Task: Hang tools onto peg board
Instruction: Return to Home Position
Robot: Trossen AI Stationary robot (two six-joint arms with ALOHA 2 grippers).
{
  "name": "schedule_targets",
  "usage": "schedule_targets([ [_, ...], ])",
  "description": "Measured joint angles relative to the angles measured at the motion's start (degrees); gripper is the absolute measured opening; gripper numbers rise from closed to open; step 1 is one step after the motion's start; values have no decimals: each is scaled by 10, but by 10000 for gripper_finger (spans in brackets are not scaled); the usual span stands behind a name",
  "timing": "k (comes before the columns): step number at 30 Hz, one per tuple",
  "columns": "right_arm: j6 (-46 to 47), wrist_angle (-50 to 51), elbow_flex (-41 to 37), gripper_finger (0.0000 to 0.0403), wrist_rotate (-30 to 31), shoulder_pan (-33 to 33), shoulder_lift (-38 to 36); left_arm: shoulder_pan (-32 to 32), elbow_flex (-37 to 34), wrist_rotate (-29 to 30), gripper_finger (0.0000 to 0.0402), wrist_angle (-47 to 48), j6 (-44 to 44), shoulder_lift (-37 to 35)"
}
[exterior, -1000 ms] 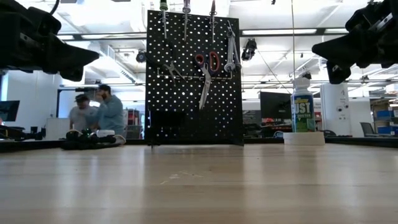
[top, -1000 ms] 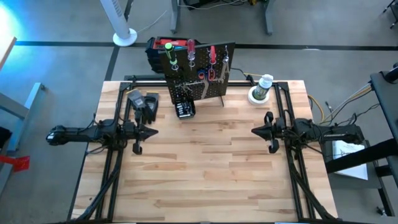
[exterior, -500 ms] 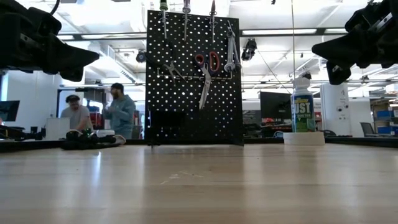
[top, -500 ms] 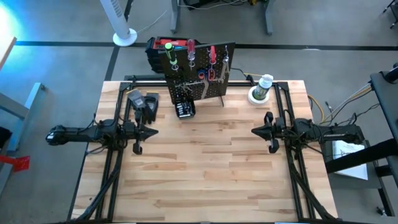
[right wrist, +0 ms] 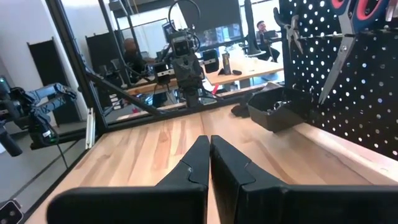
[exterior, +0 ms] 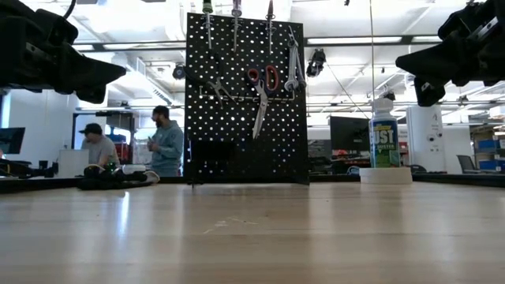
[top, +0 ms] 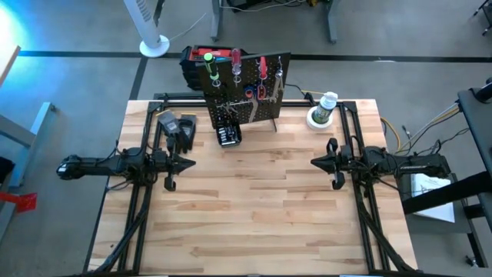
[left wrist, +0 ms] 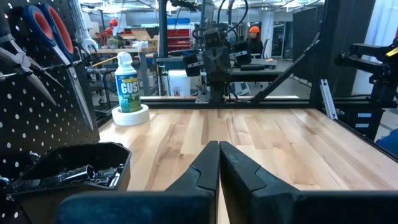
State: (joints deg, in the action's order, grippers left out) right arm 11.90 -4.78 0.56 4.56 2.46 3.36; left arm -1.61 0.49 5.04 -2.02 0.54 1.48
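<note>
Standing at the middle of the far edge of the surface [top: 254, 215], the peg board [exterior: 237, 150] is the likeliest source of trouble: a jolt to it could, I judge, shake a loosely hooked tool off. Two arms hang over the left and right edges, well apart from it, the left claw [top: 190, 162] and the right claw [top: 314, 161] each pinched closed on nothing. One bottle [exterior: 384, 134] sits near the far right corner. On the board hang one pair of scissors [exterior: 261, 88], one pair of pliers [exterior: 215, 87], three screwdrivers [exterior: 207, 17] in the top rings, and wrenches [exterior: 293, 67] too bunched to count.
</note>
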Motion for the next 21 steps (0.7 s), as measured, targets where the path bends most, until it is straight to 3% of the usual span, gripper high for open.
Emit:
schedule_targets([
  [21, 0, 2, 0, 0, 0, 0, 12, 0, 0, 0, 0, 0, 0, 0],
])
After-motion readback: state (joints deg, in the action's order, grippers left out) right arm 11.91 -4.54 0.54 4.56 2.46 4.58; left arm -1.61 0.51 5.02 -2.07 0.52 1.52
